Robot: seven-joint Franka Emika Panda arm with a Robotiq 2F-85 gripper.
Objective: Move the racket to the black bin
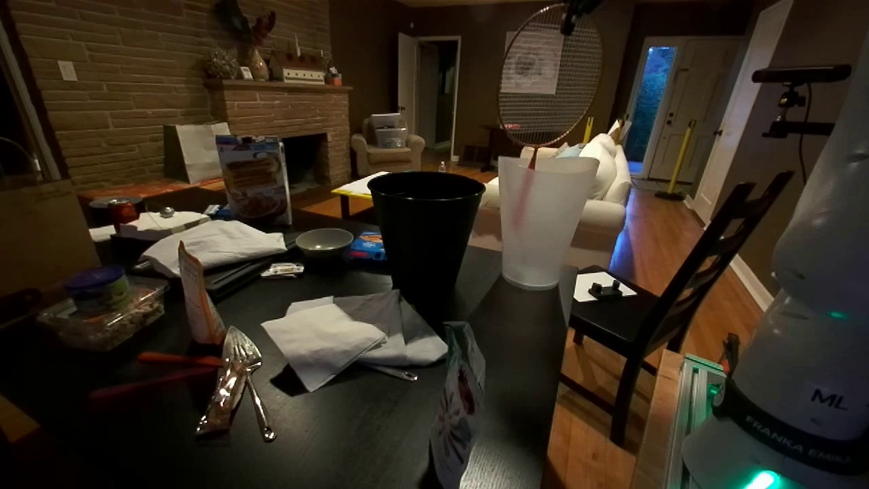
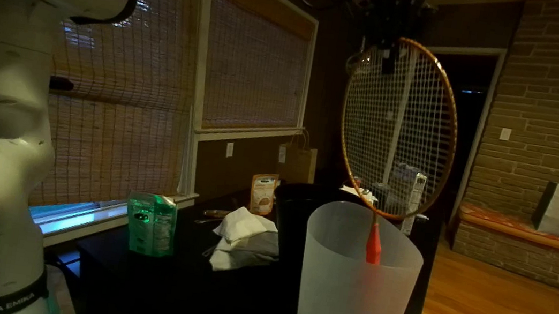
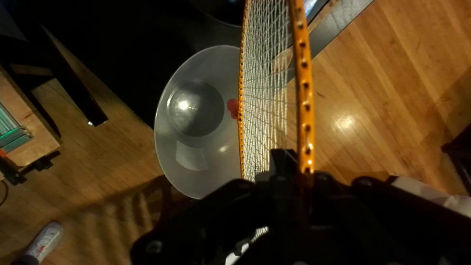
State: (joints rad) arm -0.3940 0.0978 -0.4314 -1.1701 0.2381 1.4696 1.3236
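The racket (image 1: 551,81) has an orange frame and a red handle, head up and handle down. My gripper (image 1: 572,20) is shut on the top of its frame, also visible in an exterior view (image 2: 391,53) and in the wrist view (image 3: 294,173). The red handle (image 2: 374,245) hangs inside the whitish translucent bin (image 2: 356,291), its lower part blurred through the wall. The black bin (image 1: 428,231) stands upright on the dark table beside the translucent bin; it is partly hidden in an exterior view (image 2: 288,223). The racket is not over the black bin.
Grey and white napkins (image 1: 339,339) lie in front of the black bin. A standing pouch (image 1: 458,407) is near the table edge. A bowl (image 1: 324,242) and a tall food box (image 1: 252,180) are behind. A black chair (image 1: 624,326) stands beside the table.
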